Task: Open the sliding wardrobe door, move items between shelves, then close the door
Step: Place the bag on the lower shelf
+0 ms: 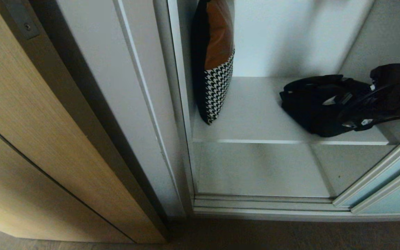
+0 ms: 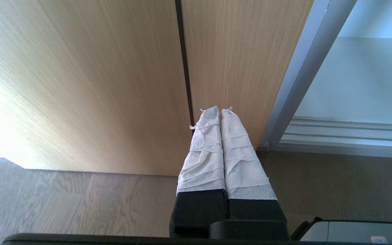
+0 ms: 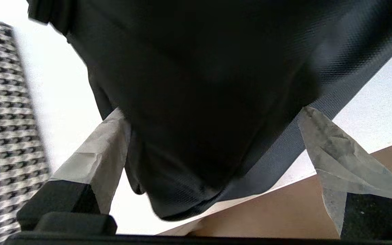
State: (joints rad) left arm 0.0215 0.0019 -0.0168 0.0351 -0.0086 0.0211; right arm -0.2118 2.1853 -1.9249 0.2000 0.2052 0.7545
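Now the right tool [image 3: 213, 143] straddles the black bag [image 1: 311, 104] on the shelf [image 1: 255, 114], fingers spread wide.

Dim, shadowy; perhaps slight blur

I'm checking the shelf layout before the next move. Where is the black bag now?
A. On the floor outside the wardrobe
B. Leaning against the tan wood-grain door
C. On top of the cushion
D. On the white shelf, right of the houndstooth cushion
D: the black bag lies on the white shelf, apart from and to the right of the upright houndstooth cushion, with the right gripper at the bag.
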